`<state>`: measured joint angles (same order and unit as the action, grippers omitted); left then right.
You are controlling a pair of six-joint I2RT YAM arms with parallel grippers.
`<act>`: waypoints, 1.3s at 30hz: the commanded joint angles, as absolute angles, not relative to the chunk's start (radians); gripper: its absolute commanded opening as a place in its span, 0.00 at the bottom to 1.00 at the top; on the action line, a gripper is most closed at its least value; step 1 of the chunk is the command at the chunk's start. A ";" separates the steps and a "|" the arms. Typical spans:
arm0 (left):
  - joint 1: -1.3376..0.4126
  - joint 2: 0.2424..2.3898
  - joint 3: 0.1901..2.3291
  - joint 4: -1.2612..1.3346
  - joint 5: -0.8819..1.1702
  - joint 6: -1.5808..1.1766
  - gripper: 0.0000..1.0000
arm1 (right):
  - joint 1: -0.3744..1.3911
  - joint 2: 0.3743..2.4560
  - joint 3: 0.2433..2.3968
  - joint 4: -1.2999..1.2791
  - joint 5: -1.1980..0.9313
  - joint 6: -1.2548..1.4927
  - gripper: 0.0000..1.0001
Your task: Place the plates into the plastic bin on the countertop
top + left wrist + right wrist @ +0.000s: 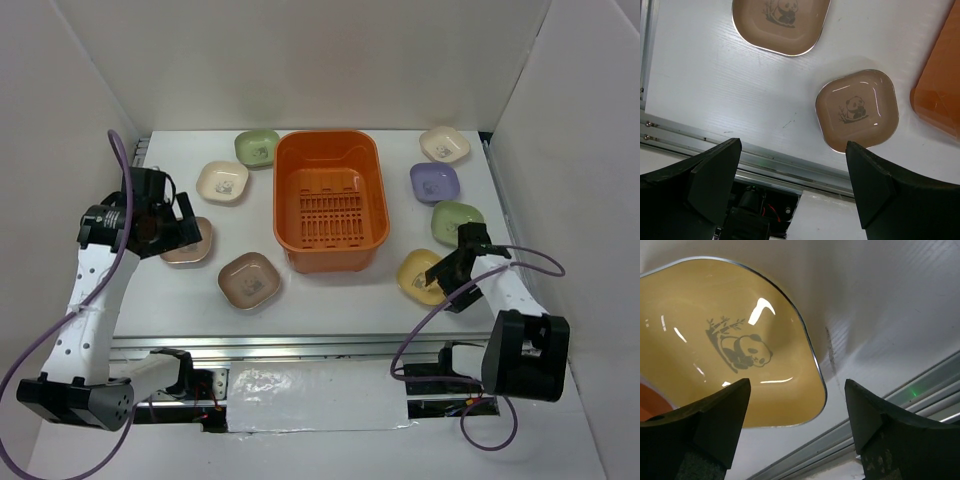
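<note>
Yellow plate (715, 315) sits on the countertop (330, 305) just right of the plastic bin's (330, 140) near corner. My right gripper (797, 390) hangs low over its near edge, jaws spread, one corner of the rim showing between them, nothing gripped. The bin holds no plates, so I judge this the first pick. Next I must settle lower, pinch that rim, then lift and carry it leftward over the bin. My left gripper (792, 150) hovers wide apart above a brown plate (857, 110) left of the bin.
</note>
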<state>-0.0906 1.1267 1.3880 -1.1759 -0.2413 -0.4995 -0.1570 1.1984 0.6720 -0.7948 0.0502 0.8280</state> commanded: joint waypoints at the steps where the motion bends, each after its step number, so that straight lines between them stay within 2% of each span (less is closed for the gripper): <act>1: -0.094 1.138 1.430 -1.140 -0.210 -0.482 0.99 | -0.144 1.247 0.638 -0.704 0.084 0.870 0.79; 2: -0.094 1.141 1.434 -1.140 -0.209 -0.480 0.99 | -0.140 1.259 0.638 -0.693 0.089 0.874 0.69; 4: -0.095 1.154 1.456 -1.144 -0.206 -0.482 0.99 | -0.133 1.269 0.635 -0.683 0.094 0.873 0.58; 5: -0.095 1.161 1.463 -1.147 -0.206 -0.482 0.99 | -0.133 1.267 0.634 -0.675 0.094 0.870 0.45; 8: -0.098 1.167 1.474 -1.149 -0.212 -0.480 0.99 | -0.118 1.250 0.621 -0.664 0.081 0.870 0.26; 10: -0.100 1.169 1.476 -1.149 -0.215 -0.480 0.99 | -0.106 1.243 0.612 -0.663 0.074 0.871 0.23; 11: -0.100 1.170 1.473 -1.147 -0.216 -0.482 0.99 | -0.094 1.233 0.609 -0.664 0.066 0.870 0.10; 13: -0.100 1.172 1.476 -1.149 -0.225 -0.483 0.99 | -0.077 1.210 0.609 -0.681 0.060 0.879 0.00; 16: -0.100 1.170 1.496 -1.158 -0.248 -0.492 0.99 | -0.029 1.105 0.641 -0.788 0.054 0.913 0.00; 22: -0.092 1.167 1.539 -1.169 -0.287 -0.517 0.99 | 0.032 0.835 0.797 -0.994 0.231 1.025 0.00; 27: -0.081 1.163 1.545 -1.177 -0.282 -0.520 0.99 | 0.035 0.844 0.991 -1.078 0.382 1.061 0.00; 29: -0.081 1.158 1.536 -1.178 -0.282 -0.523 0.99 | 0.041 0.873 1.053 -1.060 0.382 1.048 0.00; 33: -0.077 1.141 1.514 -1.177 -0.275 -0.525 0.99 | 0.097 0.955 1.143 -0.858 0.232 0.913 0.00; 35: -0.075 1.131 1.488 -1.167 -0.270 -0.528 0.99 | 0.167 1.096 1.257 -0.769 0.138 0.849 0.00; 36: -0.075 1.128 1.479 -1.166 -0.259 -0.528 0.99 | 0.195 1.162 1.328 -0.791 0.153 0.830 0.00; 37: -0.074 1.118 1.468 -1.160 -0.252 -0.529 0.99 | 0.219 1.318 1.400 -0.829 0.140 0.803 0.00; 39: -0.072 1.105 1.441 -1.157 -0.221 -0.535 0.99 | 0.282 1.476 1.633 -0.915 0.135 0.759 0.00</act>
<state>-0.0803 1.1347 1.4681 -1.1728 -0.2596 -0.5083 0.2111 1.2694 1.4105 -0.9485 0.1898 0.8669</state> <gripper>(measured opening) 0.993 0.025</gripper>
